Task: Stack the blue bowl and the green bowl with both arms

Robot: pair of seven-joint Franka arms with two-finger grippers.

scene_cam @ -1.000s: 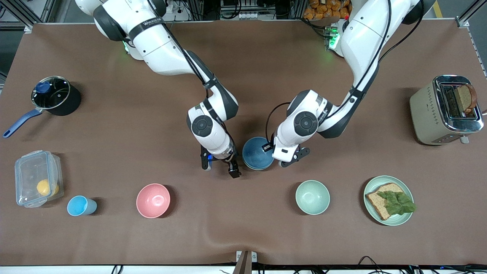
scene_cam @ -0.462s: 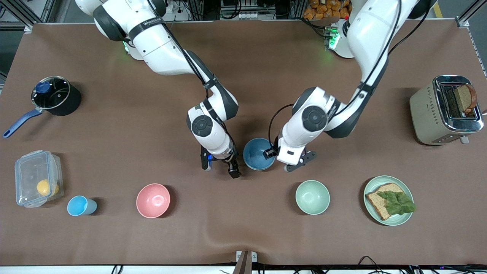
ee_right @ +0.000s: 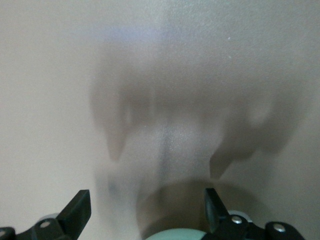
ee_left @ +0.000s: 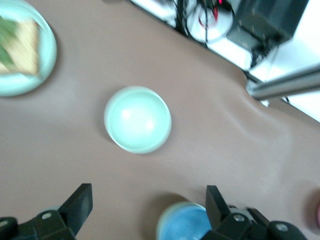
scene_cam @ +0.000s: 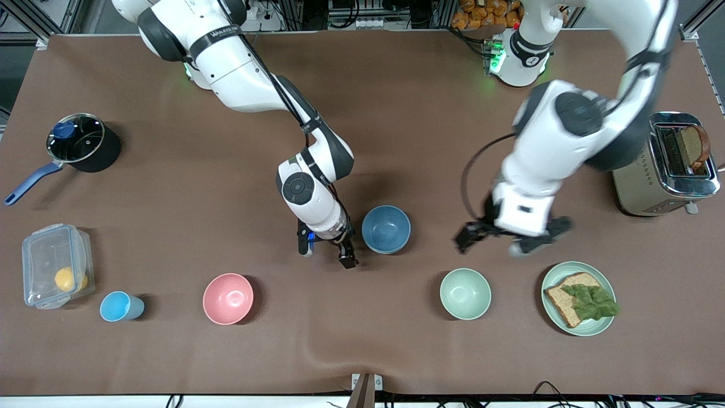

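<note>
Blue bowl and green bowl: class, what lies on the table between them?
Only bare tablecloth separates the blue bowl from the green bowl, as the front view shows.

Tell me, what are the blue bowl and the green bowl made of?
The round matte medium-blue bowl and the round matte pale mint-green bowl both look like plastic or a similar composite: flat, even colour with only a soft sheen. Glazed ceramic would likely shine more, but I can't be sure.
</note>
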